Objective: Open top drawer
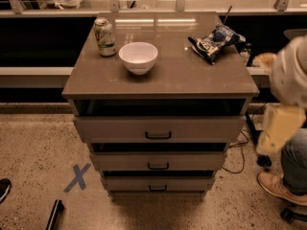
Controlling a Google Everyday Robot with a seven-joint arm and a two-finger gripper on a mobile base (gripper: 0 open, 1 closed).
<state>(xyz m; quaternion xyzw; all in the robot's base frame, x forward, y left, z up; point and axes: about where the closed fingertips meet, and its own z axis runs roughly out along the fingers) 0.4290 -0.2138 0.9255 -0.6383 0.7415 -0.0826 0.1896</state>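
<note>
Cabinet top: brown, flat, glossy. Can upright at back left. White bowl just beside can, to its right and nearer front. Chip bag lying flat at back right, well apart from bowl. Speckled floor carries cabinet; blue X taped at left front. Gripper off cabinet's right side, above floor, touching nothing.

blue X on floor, jaws at right edge
</note>
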